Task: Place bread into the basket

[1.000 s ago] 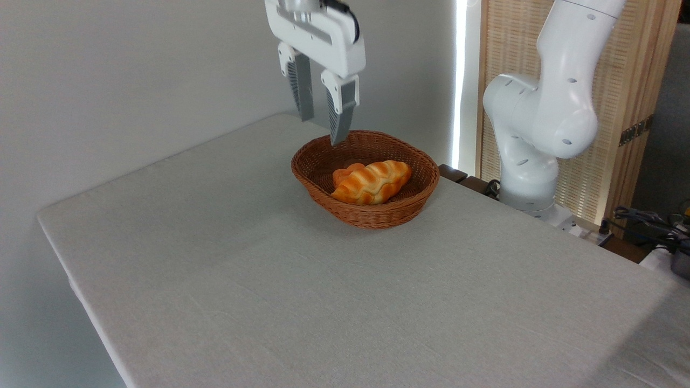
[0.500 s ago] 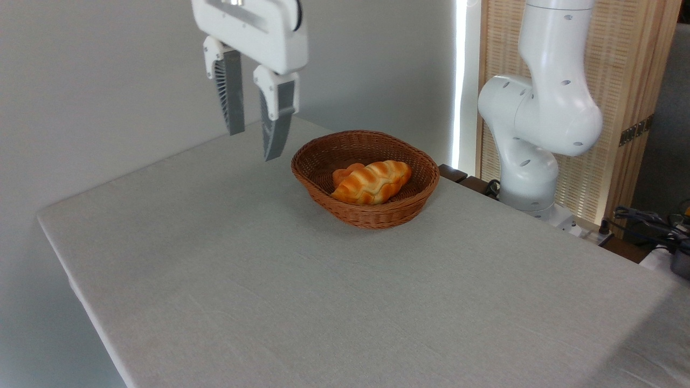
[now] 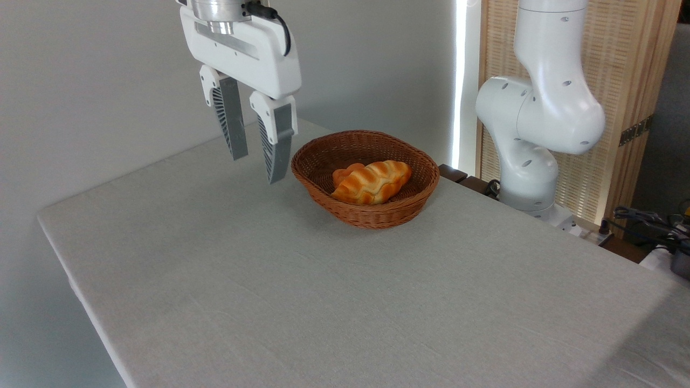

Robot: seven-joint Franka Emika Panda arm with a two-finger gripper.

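One loaf, and it's home: your bread [image 3: 373, 182] lies inside the basket [image 3: 377, 215], leaning on a small bun [image 3: 345, 173]. Your pincer [image 3: 257, 166] hangs empty with jaws apart, left of the rim above the surface [image 3: 302, 291], so I'd call this done.

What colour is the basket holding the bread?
Reddish-brown woven wicker basket, seen in the fixed camera view.

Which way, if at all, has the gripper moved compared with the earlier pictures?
Yes. The gripper has moved left, from above the far rim of the basket to a spot clear of its left side, fingers apart.
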